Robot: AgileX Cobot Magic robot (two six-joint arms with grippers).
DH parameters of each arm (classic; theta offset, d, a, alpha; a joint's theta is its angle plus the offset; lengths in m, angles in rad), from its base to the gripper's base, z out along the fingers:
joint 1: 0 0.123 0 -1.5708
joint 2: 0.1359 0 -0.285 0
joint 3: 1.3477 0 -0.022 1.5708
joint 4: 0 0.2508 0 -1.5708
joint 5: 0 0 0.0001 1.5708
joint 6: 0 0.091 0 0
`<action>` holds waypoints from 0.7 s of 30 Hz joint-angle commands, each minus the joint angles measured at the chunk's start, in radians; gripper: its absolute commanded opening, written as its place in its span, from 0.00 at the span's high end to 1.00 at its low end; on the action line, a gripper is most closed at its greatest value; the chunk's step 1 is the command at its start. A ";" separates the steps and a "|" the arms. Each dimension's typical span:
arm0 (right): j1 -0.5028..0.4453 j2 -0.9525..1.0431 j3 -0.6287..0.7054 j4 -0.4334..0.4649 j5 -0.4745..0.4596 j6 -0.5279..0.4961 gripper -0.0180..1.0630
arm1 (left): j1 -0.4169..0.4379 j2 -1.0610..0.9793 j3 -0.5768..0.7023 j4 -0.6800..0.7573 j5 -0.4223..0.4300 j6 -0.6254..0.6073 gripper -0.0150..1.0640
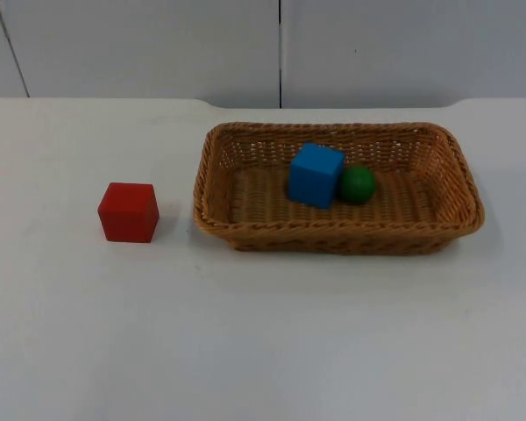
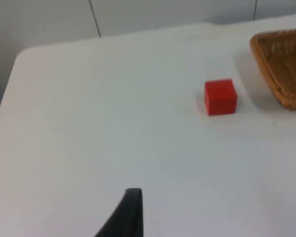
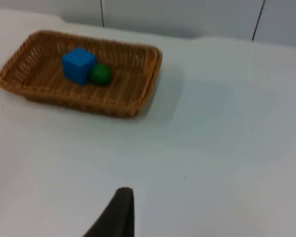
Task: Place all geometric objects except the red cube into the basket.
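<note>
Apparently both arms waiting, fingers (image 2: 130, 212) aloft

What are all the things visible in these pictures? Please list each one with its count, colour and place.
basket: one, brown wicker, on the table to the right of the red cube
blue cube: one, blue, inside the basket, close beside the green ball on its left
green ball: one, green, inside the basket
red cube: one, red, on the table outside the basket, apart from it
table: one, white, under everything
partition wall: one, grey, behind the table's far edge
left gripper: one black fingertip, above bare table, away from the red cube
right gripper: one black fingertip, above bare table, away from the basket
</note>
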 commanded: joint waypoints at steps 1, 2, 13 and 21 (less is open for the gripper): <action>0.003 -0.001 0.023 -0.003 -0.015 0.018 0.01 | -0.006 -0.028 0.045 0.016 -0.023 0.003 0.02; 0.003 -0.001 0.036 -0.003 -0.019 0.018 0.01 | -0.006 -0.041 0.067 0.016 -0.031 0.003 0.02; 0.003 -0.001 0.108 -0.006 -0.040 0.018 0.01 | -0.069 -0.055 0.109 0.016 -0.056 -0.006 0.02; 0.003 -0.001 0.108 -0.006 -0.075 0.018 0.01 | -0.081 -0.055 0.111 0.061 -0.060 -0.096 0.02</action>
